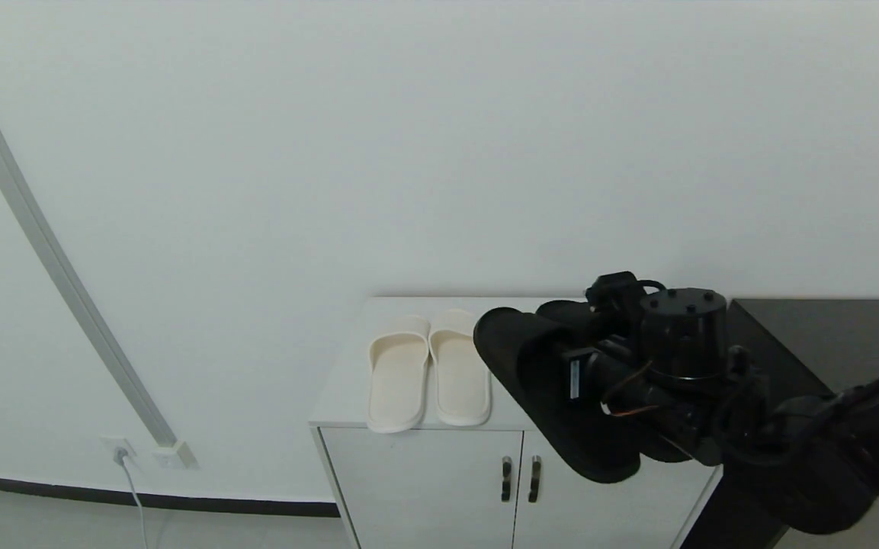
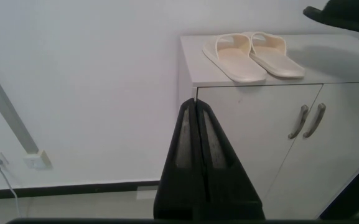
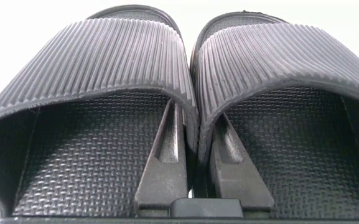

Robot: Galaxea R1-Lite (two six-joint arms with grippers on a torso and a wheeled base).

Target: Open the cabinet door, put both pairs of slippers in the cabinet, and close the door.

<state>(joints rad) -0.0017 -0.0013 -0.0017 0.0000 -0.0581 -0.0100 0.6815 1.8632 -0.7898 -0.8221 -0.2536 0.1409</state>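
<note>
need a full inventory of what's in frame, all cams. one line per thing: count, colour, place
cream open-toe foam slippers: one pair, cream, side by side on the cabinet top, toward its left front edge
black ribbed-strap rubber slippers: one pair, black, held in the air over the cabinet's right side
white two-door cabinet: one, white, against the wall, both doors shut
dark metal door handles: two, dark, upright where the doors meet
black-topped unit: one, black, beside the cabinet's right end
wall sockets: two, white, low on the wall, cord plugged into the left one
slanted wall strip: one, grey, running down to the right socket
baseboard: one, black, along the wall's foot
right gripper: one finger inside each black slipper, pinching the pair
left gripper: shut, empty, left of the cabinet
</note>
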